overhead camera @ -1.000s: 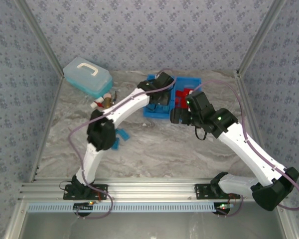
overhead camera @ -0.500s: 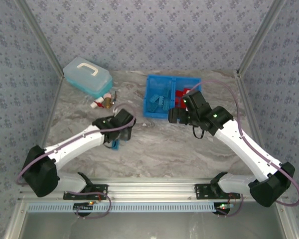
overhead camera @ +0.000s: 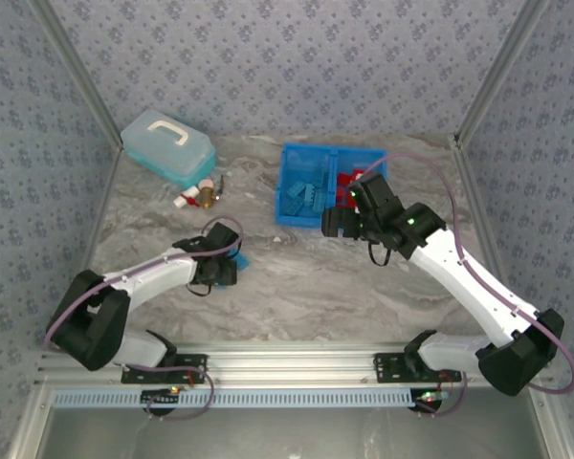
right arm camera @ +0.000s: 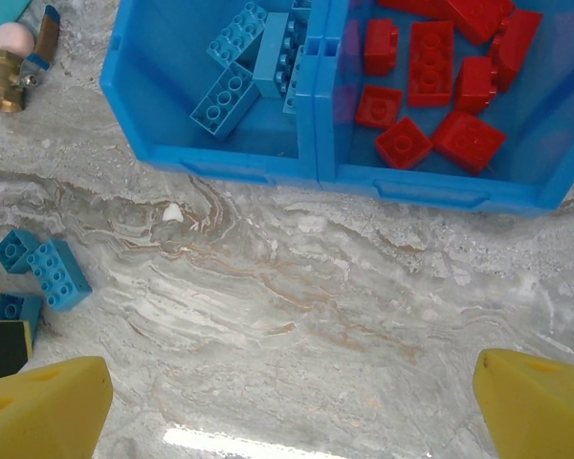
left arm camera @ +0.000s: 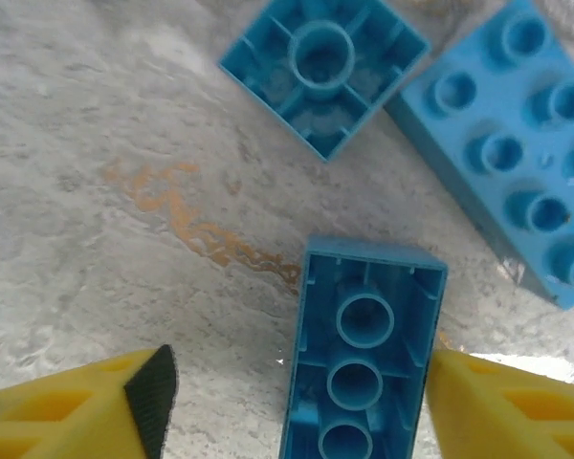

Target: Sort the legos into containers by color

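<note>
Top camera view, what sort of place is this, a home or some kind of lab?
Most likely a robot test cell, not a home: two arms bolted to an aluminium rail, patterned backdrop walls closing in the table, and staged props, a divided blue bin and loose blue legos.

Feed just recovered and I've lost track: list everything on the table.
table: one, grey marbled.
bin: one, bright blue, two compartments, far right of centre.
binned blue legos: about four, left compartment.
red legos: about eight, right compartment.
loose legos: three, blue, near left.
lidded box: one, pale blue, far left.
brass fitting: one, beside the box.
left tool: open, yellow fingers, astride one upturned loose lego.
right tool: open, yellow, above the table before the bin.
</note>
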{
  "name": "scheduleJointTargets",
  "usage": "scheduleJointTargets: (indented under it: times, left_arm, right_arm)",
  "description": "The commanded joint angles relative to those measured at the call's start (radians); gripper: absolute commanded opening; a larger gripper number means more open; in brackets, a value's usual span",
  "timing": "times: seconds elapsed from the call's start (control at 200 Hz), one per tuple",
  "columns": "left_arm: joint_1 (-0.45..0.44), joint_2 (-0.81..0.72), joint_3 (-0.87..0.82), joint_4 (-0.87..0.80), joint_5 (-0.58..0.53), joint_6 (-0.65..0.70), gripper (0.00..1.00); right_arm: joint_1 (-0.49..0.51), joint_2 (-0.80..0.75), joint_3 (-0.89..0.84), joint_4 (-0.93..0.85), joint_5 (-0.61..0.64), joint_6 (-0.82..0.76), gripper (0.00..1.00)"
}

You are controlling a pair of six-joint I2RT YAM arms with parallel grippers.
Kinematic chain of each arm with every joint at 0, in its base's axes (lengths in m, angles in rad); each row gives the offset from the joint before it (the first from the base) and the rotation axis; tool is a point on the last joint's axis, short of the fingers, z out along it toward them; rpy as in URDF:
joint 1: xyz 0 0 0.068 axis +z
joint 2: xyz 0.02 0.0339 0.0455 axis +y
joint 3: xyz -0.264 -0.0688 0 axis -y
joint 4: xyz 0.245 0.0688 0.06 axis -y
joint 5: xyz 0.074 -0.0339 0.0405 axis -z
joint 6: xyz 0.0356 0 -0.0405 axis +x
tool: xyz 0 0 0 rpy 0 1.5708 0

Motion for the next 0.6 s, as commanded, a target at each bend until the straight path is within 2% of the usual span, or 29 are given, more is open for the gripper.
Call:
scheduleJointTargets:
  times: [0.0, 0.12, 0.21, 0.335, 0.455, 0.525, 0.595]
  left_arm:
    - [0.019, 0.017, -0.010, 0.053, 0.063, 0.015, 0.58]
    - [0.025, 0.033, -0.014, 0.054, 0.079, 0.012, 0.44]
    - [0.025, 0.033, -0.015, 0.050, 0.080, 0.007, 0.38]
    - [0.025, -0.005, 0.014, -0.003, 0.081, -0.002, 0.36]
    - [0.006, -0.132, 0.101, -0.083, 0.078, -0.013, 0.35]
    - [-0.021, -0.194, 0.170, -0.072, 0.073, -0.019, 0.35]
    - [-0.051, -0.189, 0.256, -0.046, 0.072, -0.024, 0.35]
  right_arm:
    - [0.007, 0.006, 0.030, -0.002, 0.003, 0.017, 1.00]
    - [0.010, 0.010, 0.034, 0.000, 0.005, 0.018, 1.00]
    - [0.010, 0.009, 0.037, 0.000, 0.006, 0.018, 1.00]
    - [0.010, 0.012, 0.040, -0.004, 0.007, 0.016, 1.00]
    - [0.011, 0.012, 0.043, -0.007, 0.008, 0.016, 1.00]
    - [0.012, 0.011, 0.044, -0.005, 0.010, 0.015, 1.00]
    - [0.011, 0.011, 0.044, 0.003, 0.010, 0.015, 1.00]
